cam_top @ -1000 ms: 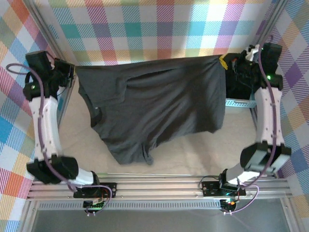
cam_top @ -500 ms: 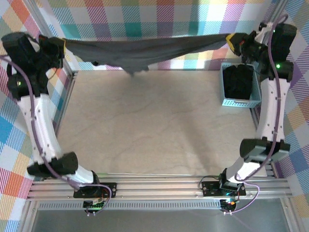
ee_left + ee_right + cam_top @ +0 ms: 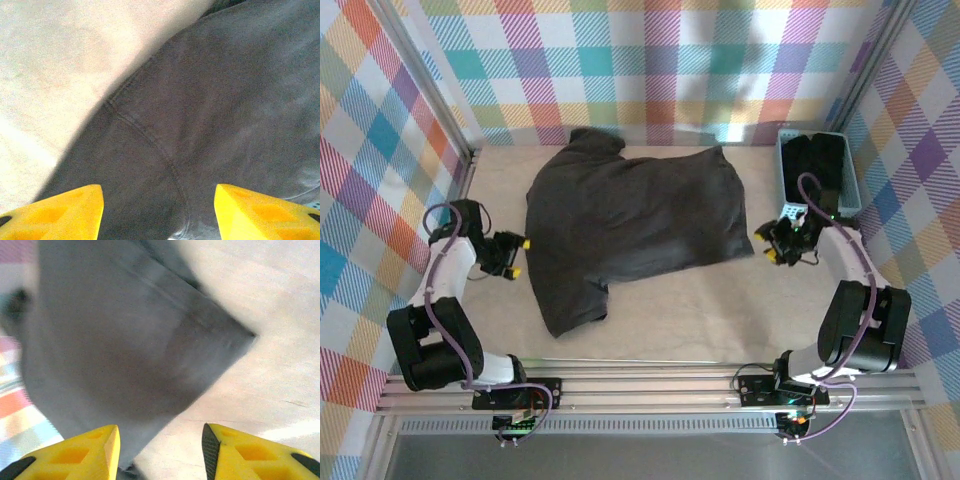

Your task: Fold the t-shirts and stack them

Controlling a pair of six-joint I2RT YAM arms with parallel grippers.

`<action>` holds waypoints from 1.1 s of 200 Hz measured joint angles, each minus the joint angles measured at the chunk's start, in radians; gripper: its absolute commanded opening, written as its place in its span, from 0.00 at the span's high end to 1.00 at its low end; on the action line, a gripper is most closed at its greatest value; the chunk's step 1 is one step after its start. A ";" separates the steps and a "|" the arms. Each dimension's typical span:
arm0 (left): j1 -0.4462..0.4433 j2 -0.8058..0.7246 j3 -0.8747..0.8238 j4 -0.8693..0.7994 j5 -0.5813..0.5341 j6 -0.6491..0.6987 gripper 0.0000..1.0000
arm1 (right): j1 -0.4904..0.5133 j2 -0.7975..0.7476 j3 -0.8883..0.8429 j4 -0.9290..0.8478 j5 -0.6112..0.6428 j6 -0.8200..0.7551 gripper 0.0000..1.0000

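A dark charcoal t-shirt (image 3: 635, 220) lies spread flat on the table, collar toward the left and one sleeve pointing to the front left. My left gripper (image 3: 521, 257) sits low at the shirt's left edge, open, with nothing between its yellow fingers. In the left wrist view the left gripper (image 3: 159, 202) hovers over the shirt fabric (image 3: 215, 115) and a seam. My right gripper (image 3: 768, 246) stands open just off the shirt's right corner. The right wrist view has the right gripper (image 3: 157, 445) above bare table, with the shirt corner (image 3: 150, 345) ahead of it.
A light blue mesh basket (image 3: 784, 178) stands at the back right with more dark t-shirts (image 3: 823, 165) inside, close behind my right arm. Plaid walls close in the table on three sides. Bare tabletop (image 3: 720, 310) lies in front of the shirt.
Both grippers held the shirt stretched in the air at the back. Now it lies flat on the table, and both grippers have let go, opened and dropped to its sides.
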State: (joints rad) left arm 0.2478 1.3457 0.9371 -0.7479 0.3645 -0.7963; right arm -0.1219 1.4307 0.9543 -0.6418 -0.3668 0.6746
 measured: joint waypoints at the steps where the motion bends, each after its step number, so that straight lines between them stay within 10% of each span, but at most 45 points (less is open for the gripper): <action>1: -0.001 -0.006 -0.003 -0.002 -0.003 0.003 0.40 | 0.004 -0.002 -0.001 -0.001 0.003 -0.002 0.52; 49: -0.173 -0.182 -0.090 0.056 -0.073 0.015 0.58 | 0.213 -0.100 -0.005 0.037 0.111 -0.033 0.58; 104: -0.372 0.039 -0.134 0.171 -0.143 -0.064 0.64 | 0.207 0.074 0.034 0.127 0.195 -0.061 0.65; 220: -0.384 0.189 -0.145 0.254 -0.259 -0.101 0.67 | 0.169 0.428 0.219 0.140 0.231 -0.063 0.69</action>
State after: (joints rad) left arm -0.1360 1.5349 0.7921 -0.4938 0.1059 -0.8970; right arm 0.0475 1.8584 1.1728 -0.5022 -0.1360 0.6117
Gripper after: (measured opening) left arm 0.330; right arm 0.313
